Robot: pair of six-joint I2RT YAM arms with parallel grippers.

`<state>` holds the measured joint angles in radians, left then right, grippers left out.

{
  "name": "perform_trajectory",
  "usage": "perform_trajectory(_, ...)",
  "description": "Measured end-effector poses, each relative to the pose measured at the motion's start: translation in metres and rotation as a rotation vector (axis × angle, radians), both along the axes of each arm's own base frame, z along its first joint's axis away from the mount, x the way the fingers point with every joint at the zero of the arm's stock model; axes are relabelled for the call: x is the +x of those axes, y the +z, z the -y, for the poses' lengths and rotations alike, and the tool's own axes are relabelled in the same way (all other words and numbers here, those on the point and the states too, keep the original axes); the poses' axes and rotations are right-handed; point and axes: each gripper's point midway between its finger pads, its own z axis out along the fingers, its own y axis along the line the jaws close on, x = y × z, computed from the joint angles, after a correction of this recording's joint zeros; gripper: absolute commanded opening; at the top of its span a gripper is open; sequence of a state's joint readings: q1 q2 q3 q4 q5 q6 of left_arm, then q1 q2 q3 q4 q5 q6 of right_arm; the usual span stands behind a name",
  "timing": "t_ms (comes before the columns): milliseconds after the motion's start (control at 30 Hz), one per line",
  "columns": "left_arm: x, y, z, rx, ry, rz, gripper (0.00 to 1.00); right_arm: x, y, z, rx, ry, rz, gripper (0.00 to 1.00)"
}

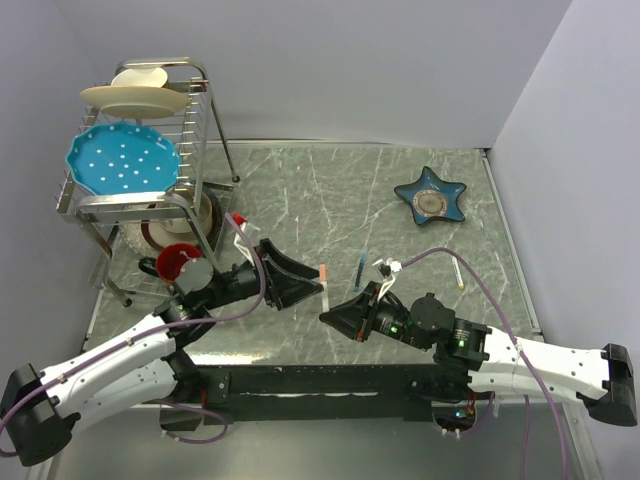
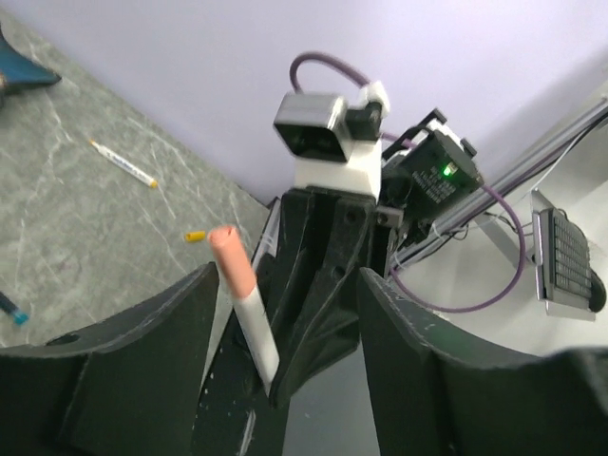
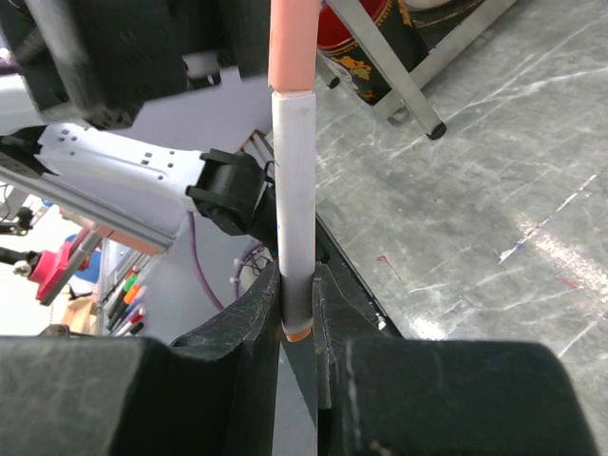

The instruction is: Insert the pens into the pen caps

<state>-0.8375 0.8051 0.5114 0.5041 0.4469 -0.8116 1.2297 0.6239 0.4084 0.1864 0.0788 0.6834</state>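
My right gripper (image 3: 296, 275) is shut on the lower end of a white-barrelled pen (image 3: 293, 190), held upright with a salmon-red cap (image 3: 293, 38) on its top end. In the top view this pen (image 1: 324, 272) stands between the two grippers above the table's near middle. My left gripper (image 2: 290, 275) is open, jaws wide apart either side of the capped pen (image 2: 242, 294), not touching it. A blue pen (image 1: 359, 267) and a white pen with a yellow end (image 1: 458, 272) lie on the table. A tiny yellow cap (image 2: 194, 235) lies loose near the white pen (image 2: 123, 163).
A metal dish rack (image 1: 205, 150) holding a blue plate (image 1: 122, 160) and a cream plate (image 1: 135, 95) stands at the back left, with a red cup (image 1: 178, 262) at its foot. A blue star-shaped dish (image 1: 432, 196) sits at the back right.
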Motion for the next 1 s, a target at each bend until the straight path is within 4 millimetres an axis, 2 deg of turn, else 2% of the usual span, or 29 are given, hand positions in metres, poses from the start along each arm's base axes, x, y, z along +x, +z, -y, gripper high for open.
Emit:
perform_trajectory(167, 0.006, 0.018, -0.002, 0.008, 0.038, 0.048, 0.67, -0.005, 0.003, -0.002, 0.015, 0.033, 0.0, 0.0)
perform_trajectory(367, 0.016, 0.024, 0.004, 0.042, 0.058, 0.072, 0.59, -0.01, 0.008, -0.005, 0.033, 0.06, 0.002, 0.0)
perform_trajectory(467, 0.019, 0.018, 0.009, 0.066, 0.055, 0.065, 0.42, -0.011, 0.008, -0.005, 0.034, 0.065, 0.002, 0.0)
perform_trajectory(500, 0.02, 0.015, 0.01, 0.072, 0.051, 0.061, 0.23, -0.011, 0.008, -0.005, 0.034, 0.066, 0.002, 0.0)
perform_trajectory(600, 0.018, 0.012, 0.013, 0.077, 0.03, 0.051, 0.01, -0.012, 0.01, -0.004, 0.042, 0.07, 0.003, 0.0)
perform_trajectory(767, 0.005, 0.023, 0.013, -0.04, -0.032, 0.048, 0.01, -0.017, 0.02, -0.001, 0.075, 0.09, 0.013, 0.0)
perform_trajectory(1000, 0.002, 0.017, 0.009, -0.146, -0.015, -0.04, 0.01, -0.014, 0.014, -0.004, -0.043, 0.085, 0.041, 0.0)
